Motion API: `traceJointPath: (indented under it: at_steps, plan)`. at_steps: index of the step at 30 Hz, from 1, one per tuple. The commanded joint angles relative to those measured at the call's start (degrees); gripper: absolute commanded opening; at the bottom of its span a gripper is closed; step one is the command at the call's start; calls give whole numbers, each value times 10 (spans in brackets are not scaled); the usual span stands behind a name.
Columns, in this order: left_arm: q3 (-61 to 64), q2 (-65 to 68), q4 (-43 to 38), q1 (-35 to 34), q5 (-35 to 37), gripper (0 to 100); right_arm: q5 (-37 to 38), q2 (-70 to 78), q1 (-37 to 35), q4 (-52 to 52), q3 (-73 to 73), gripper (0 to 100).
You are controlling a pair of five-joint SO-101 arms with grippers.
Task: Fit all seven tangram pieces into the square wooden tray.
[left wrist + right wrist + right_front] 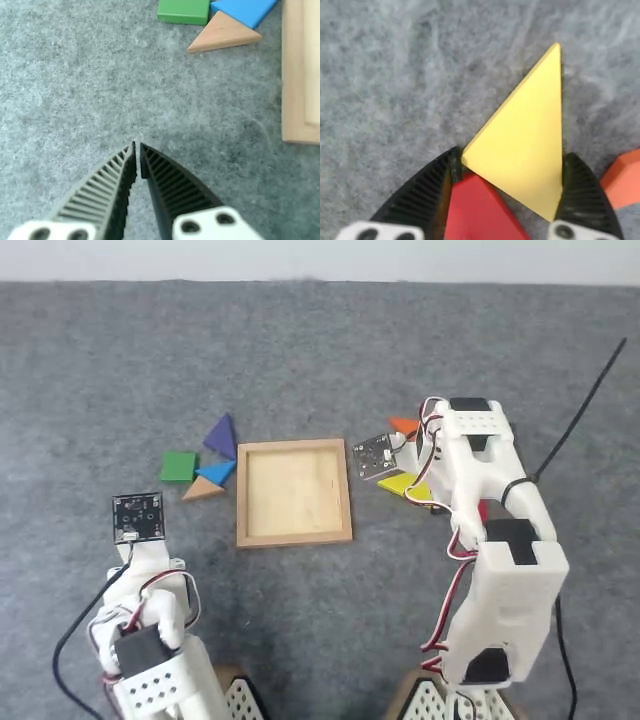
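Right gripper [512,160] grips the yellow triangle [525,145] between widely set jaws, one fingertip at a corner and the other against a straight edge. The triangle lies flat on the grey carpet [300,340], just off the right rim of the square wooden tray [243,495]. A red piece [475,210] touches the triangle between the same fingers, and an orange piece [625,177] lies near but apart. The tray's bare wooden floor shows from rim to rim. Off its left rim, a purple triangle [222,435], green square [179,466], blue piece [217,472] and tan triangle [203,489] lie close together. Left gripper [138,150] hangs over carpet beyond the tray's near left corner, jaws almost together, holding nothing.
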Motion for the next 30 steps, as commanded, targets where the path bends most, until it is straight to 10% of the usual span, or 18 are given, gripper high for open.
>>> traceJointPath:
  at_steps: [1, 30]
  plan:
    - [-7, -11, 2, -4, -1, 14, -8, -1, 4, 2, -1, 235]
    - [-7, -11, 2, -4, -1, 14, -194, -81, -29, 7, 3, 234]
